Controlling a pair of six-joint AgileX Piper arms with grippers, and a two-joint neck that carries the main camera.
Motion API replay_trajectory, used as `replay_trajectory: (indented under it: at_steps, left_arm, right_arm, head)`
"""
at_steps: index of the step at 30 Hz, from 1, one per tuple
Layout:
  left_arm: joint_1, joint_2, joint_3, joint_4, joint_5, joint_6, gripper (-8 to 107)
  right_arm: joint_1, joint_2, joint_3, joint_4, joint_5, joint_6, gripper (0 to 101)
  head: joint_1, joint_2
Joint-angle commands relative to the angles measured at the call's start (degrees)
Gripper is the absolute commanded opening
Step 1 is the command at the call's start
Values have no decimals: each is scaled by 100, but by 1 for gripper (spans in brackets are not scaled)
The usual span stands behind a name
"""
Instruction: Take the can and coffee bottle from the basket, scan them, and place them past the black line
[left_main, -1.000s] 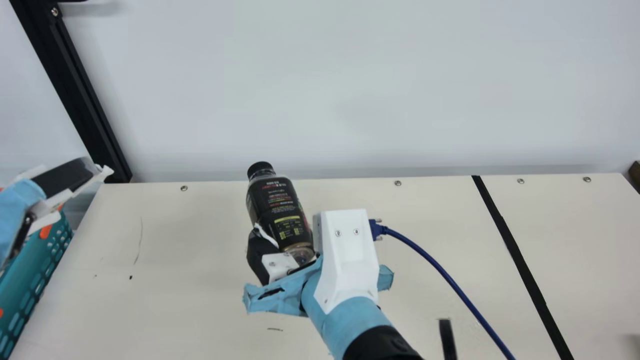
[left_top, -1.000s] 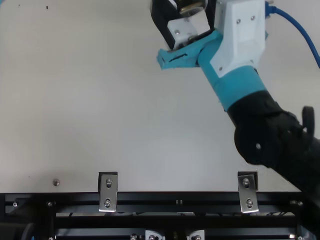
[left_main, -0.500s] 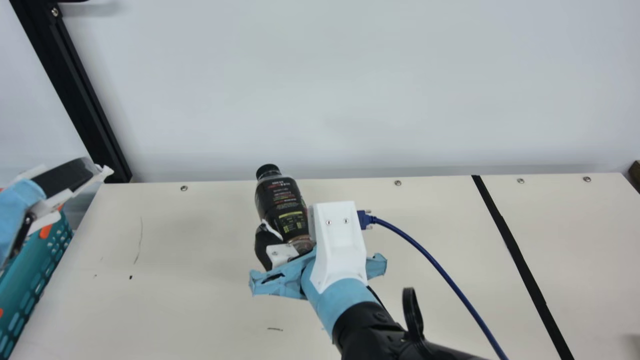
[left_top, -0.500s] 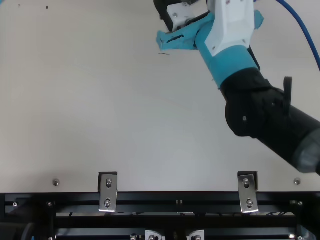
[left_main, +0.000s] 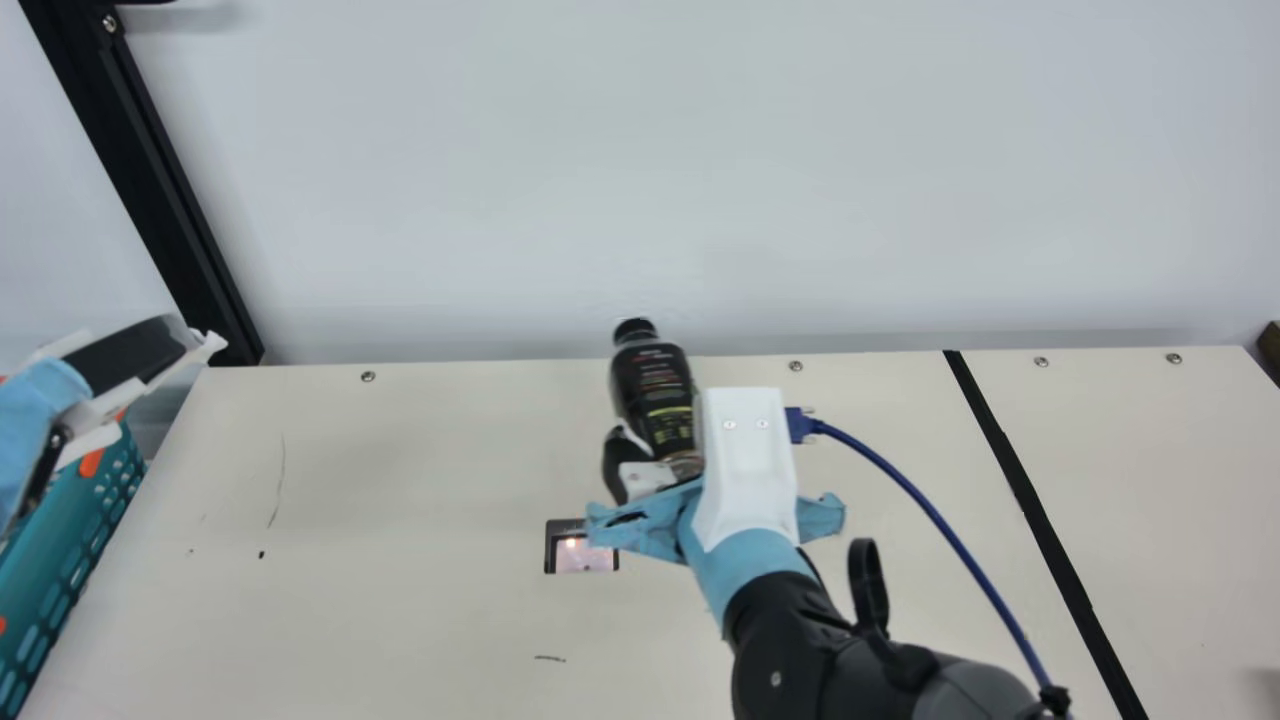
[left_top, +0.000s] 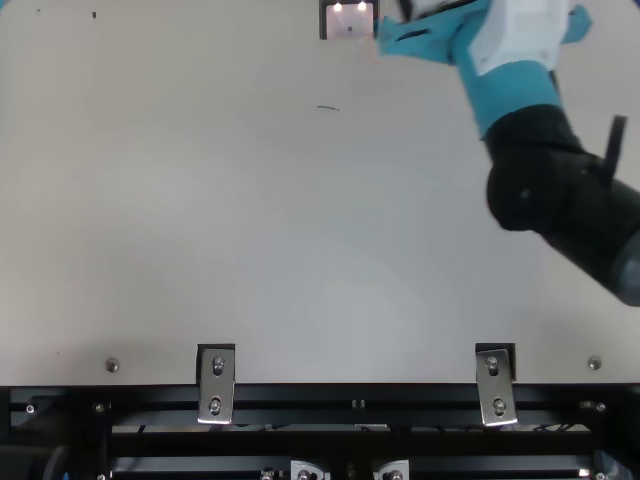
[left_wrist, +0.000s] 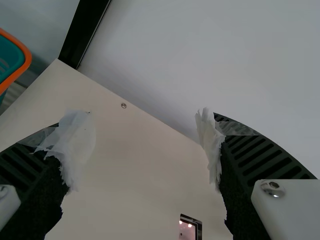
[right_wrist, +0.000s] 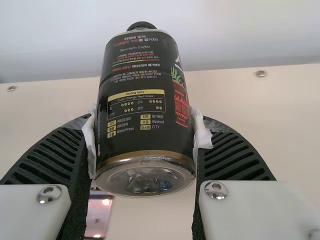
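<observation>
Black and capped, the bottle (right_wrist: 142, 100) was up off the counter (left_main: 400, 620), and there was the right end effector (right_wrist: 145, 131), clamped on its sides! Its long axis ran out from the wrist: base back toward the arm, cap to the far side, leaning a touch left. Just left and nearer sat the scanner (left_main: 586, 558), its window lit. Whether the scan had counted, nobody could tell from this.

Now the line (left_main: 1037, 520), well off to the right, and that looked like the whole game: a carry rightward over it, then the base swung down for a standing finish. The right arm was the nearer one, clearly its job. Let go with that tilt and the bottle could well topple. Over on the left, the left end effector (left_wrist: 142, 135) held nothing, fingers wide apart, up by the basket (left_main: 75, 545).
</observation>
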Motion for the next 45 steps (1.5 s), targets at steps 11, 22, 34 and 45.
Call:
replay_trajectory:
  at_steps: [11,22,34,45]
  left_arm:
    - [0,0,0,0,0,0,90]
    - [0,0,0,0,0,0,90]
    - [0,0,0,0,0,0,90]
    - [0,0,0,0,0,0,90]
  right_arm:
    - [-804,-69,616,495,-879,-858,0]
    - [-1588,-300,1105,102,-1167,-770,0]
    - [-3208,-790,1208,-2348,-218,57,0]
    - [-4704,-399,910,-5622,47,1825,0]
  head:
    - [36,-705]
    - [76,-1847]
    - [-99,-2041]
    - [12,-1675]
